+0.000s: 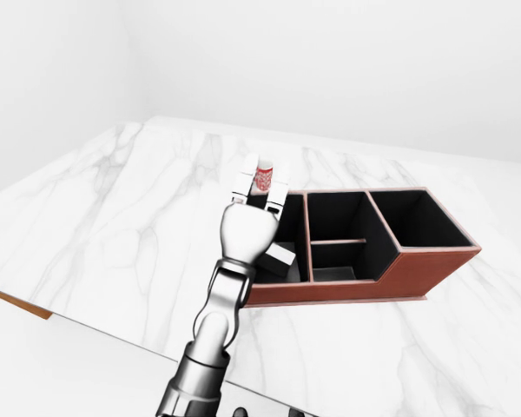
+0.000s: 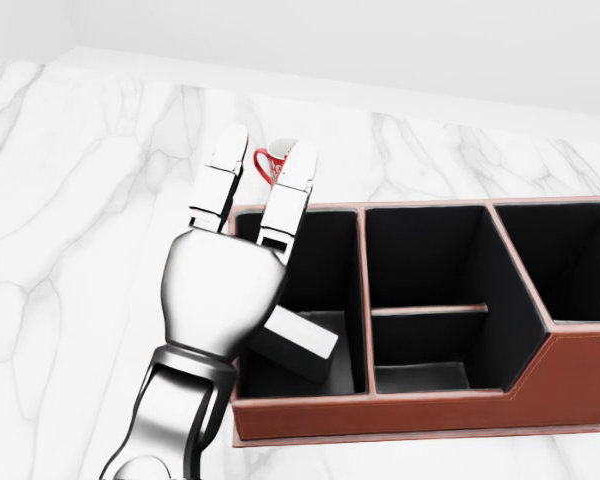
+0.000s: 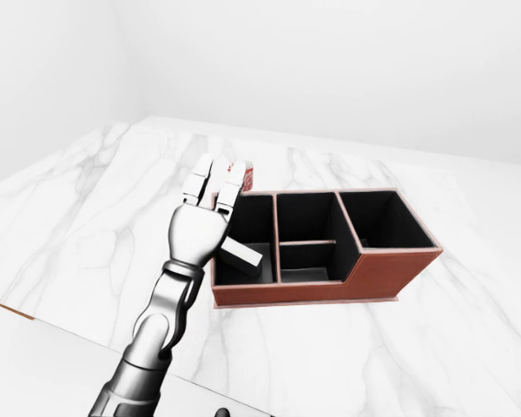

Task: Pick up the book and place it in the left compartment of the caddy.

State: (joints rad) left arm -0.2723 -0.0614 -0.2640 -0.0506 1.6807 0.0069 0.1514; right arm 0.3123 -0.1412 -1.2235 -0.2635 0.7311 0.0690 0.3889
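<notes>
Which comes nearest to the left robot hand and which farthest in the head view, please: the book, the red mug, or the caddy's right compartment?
From the left robot hand:
1. Book: lying in the caddy's left compartment, just right of the palm.
2. Red mug: above, showing between the fingertips but on the counter beyond the caddy.
3. Right compartment: far right.

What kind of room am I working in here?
Hard to say: a bare simulated room, perhaps a kitchen or office. A white marble counter holds a brown desk caddy and a red patterned mug, with blank white walls behind.
</notes>
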